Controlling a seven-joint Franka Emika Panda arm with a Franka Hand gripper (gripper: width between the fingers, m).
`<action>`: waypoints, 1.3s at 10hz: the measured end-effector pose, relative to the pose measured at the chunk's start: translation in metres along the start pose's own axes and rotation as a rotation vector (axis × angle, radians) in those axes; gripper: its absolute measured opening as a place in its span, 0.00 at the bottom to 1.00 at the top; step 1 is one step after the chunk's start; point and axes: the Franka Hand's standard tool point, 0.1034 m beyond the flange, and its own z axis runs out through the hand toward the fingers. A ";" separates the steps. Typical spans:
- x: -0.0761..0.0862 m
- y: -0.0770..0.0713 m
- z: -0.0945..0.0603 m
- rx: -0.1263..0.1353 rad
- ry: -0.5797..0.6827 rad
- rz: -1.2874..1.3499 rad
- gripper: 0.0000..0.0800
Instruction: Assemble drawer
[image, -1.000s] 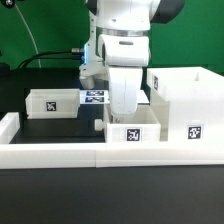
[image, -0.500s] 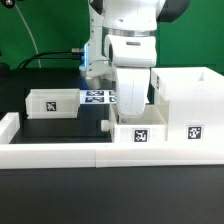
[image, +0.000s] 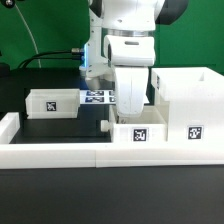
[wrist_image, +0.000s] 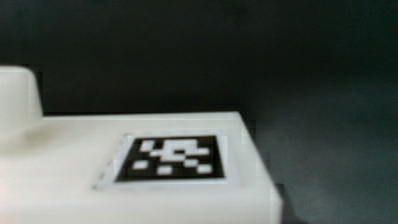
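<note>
The drawer is in three white parts. The tall open-fronted casing (image: 186, 100) stands at the exterior view's right. One tray (image: 52, 101) lies at the left. The second tray (image: 140, 131) sits just left of the casing, behind the front rail. My gripper (image: 130, 112) reaches down into this tray, and its fingertips are hidden behind the tray's wall. The tray moves with it, so it looks shut on the tray. The wrist view shows only a blurred white face with a square tag (wrist_image: 175, 158), very close; no fingers show there.
The low white border rail (image: 70, 153) runs along the front and turns up at the left (image: 8, 124). The marker board (image: 97, 97) lies behind the arm, between the left tray and the gripper. A green backdrop and cables are at the back.
One second ago the gripper and the second tray stood further left. Both have shifted right toward the casing together. The gripper has moved only slightly in the last half second.
</note>
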 end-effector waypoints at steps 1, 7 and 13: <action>0.001 0.000 0.000 0.001 0.000 0.015 0.05; 0.006 -0.001 0.001 0.000 0.005 0.092 0.05; 0.009 -0.002 0.001 0.002 0.001 0.078 0.05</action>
